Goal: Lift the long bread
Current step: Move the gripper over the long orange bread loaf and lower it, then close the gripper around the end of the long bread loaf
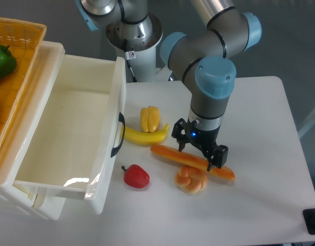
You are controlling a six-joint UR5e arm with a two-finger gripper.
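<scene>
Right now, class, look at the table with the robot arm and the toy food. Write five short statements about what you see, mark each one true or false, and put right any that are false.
1. The gripper is open, its fingers astride the long bread. True.
2. The long bread is lifted off the table. False: it lies on the table.
3. The round bun lies beside the long bread. True.
4. The banana is inside the white bin. False: it lies on the table next to the bin.
5. The red pepper is in the orange basket. False: it lies on the table.
</scene>
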